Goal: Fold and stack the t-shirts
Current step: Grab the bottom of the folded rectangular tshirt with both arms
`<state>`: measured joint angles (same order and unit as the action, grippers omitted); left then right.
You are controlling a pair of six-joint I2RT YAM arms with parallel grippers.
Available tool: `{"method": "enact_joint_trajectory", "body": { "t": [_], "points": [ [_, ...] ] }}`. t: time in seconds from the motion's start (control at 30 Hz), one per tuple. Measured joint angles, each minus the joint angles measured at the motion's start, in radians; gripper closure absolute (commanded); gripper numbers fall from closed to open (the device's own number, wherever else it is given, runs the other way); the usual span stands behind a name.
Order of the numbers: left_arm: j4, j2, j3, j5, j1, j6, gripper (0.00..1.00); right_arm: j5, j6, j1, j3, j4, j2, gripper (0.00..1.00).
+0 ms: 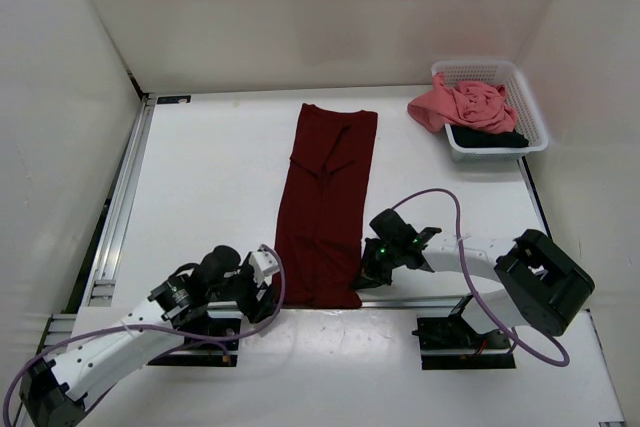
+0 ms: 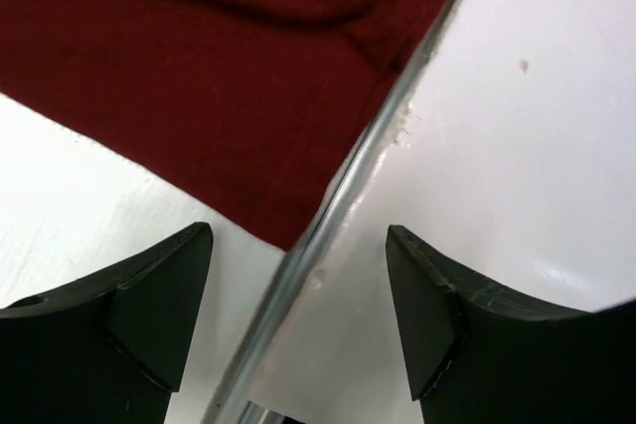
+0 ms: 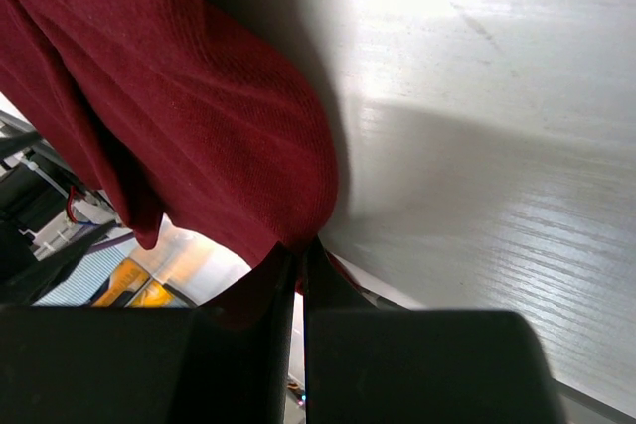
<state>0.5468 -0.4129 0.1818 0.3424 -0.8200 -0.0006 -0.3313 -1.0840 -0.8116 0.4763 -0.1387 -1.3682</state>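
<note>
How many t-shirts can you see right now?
3. The maroon shirt lies in a long strip mid-table; the pink shirt spills over the white basket; the black shirt sits beneath it. More could be hidden underneath.

We can read no text, label, brand, number or sign in any of the three views. In the right wrist view, a yellow patch [image 3: 139, 290] shows below the hem of the maroon shirt [image 3: 199, 116]. It is too blurred for us to tell whether it bears any print; it may be plain colour.
</note>
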Motion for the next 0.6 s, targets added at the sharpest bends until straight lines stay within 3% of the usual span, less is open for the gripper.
{"method": "enact_joint_trajectory", "body": {
  "t": [0.17, 0.27, 0.6],
  "points": [
    [0.006, -0.151, 0.077, -0.004, -0.003, 0.000, 0.21, 0.000, -0.001, 0.000, -0.003, 0.012, -0.002, 0.95],
    [-0.001, -0.234, 0.130, -0.016, -0.003, -0.002, 0.29, -0.003, -0.003, 0.000, -0.003, 0.019, -0.006, 0.95],
    [-0.004, -0.328, 0.146, -0.048, -0.003, 0.000, 0.30, -0.005, -0.004, 0.000, -0.003, 0.031, -0.011, 0.95]
  ]
}}
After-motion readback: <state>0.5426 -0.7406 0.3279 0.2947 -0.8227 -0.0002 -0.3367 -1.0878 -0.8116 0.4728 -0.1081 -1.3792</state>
